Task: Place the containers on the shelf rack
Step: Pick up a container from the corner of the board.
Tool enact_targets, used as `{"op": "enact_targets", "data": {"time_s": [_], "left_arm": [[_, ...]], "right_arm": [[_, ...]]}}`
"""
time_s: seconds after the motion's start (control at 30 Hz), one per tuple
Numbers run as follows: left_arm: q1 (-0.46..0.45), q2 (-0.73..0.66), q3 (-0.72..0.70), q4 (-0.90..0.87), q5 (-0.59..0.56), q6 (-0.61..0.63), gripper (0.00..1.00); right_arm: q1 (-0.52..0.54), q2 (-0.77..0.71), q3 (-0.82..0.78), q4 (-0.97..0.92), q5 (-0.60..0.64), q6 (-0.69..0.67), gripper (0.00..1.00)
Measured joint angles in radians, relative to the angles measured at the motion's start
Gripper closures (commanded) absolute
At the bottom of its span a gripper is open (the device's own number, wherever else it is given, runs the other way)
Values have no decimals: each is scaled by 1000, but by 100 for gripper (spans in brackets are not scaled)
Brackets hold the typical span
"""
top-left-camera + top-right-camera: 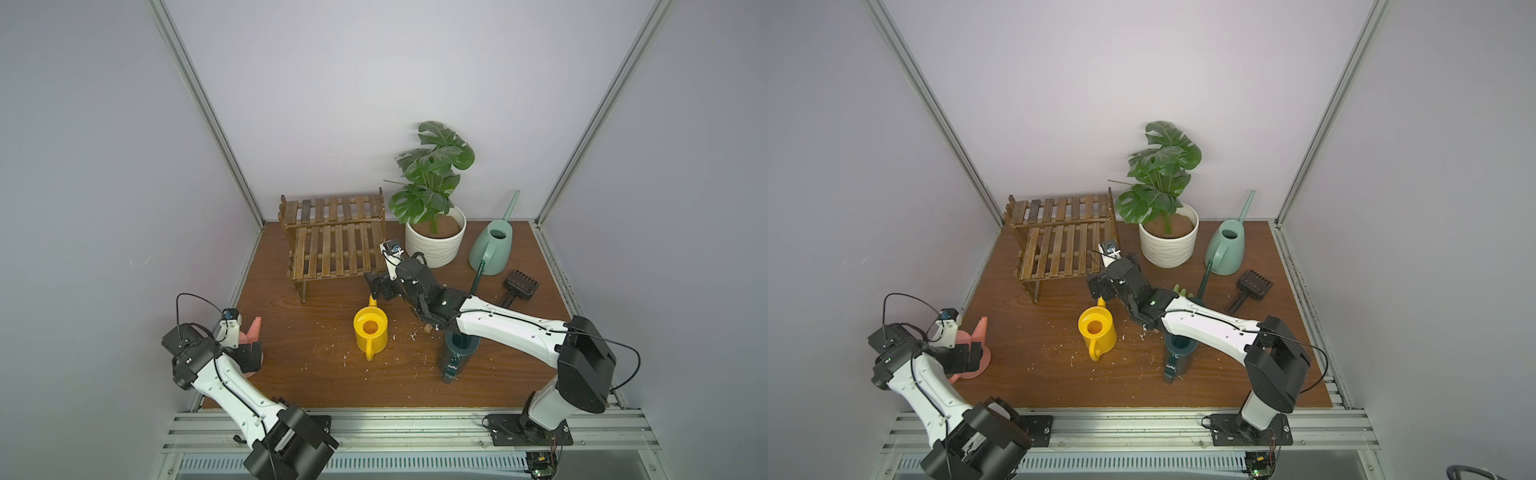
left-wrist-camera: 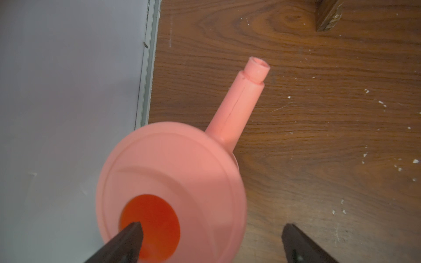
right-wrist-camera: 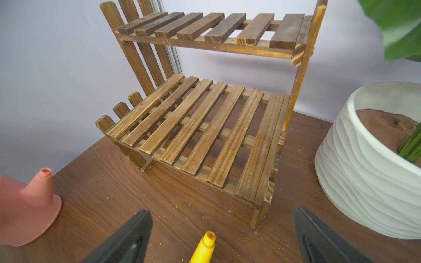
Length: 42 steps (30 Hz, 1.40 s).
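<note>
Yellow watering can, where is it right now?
In both top views the yellow watering can stands upright on the table, in front of the shelf rack, its spout tip just below the open right gripper.

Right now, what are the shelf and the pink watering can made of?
The shelf rack looks like stained wood: grain lines and worn edges show on its slats. The pink watering can is probably smooth matte plastic: a moulding seam runs along its spout.
</note>
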Motion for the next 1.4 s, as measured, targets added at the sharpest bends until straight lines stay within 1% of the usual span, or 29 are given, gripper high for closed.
{"op": "enact_targets", "data": {"time_s": [0.13,0.3,0.5,0.77,0.8,1.0,1.17,1.27,1.4], "left_arm": [[1,3,45,4,-29,-18,2],[2,-17,50,9,-58,-24,2],[34,8,4,33,-80,-18,2],[57,62,-32,42,-61,17,1],[58,72,-34,48,-53,20,4],[61,125,-37,61,35,43,15],[55,185,-37,62,135,46,34],[23,221,-37,64,190,47,37],[-16,259,-32,82,266,34,44]], "right_arm": [[0,2,0,2,0,2,1],[0,5,0,2,0,2,1],[0,7,0,2,0,1,1],[0,10,0,2,0,3,1],[0,11,0,2,0,3,1],[0,23,0,1,-3,5,1],[0,39,0,0,-5,9,1],[1,50,8,-6,-6,15,1],[1,59,21,-8,-8,24,1]]}}
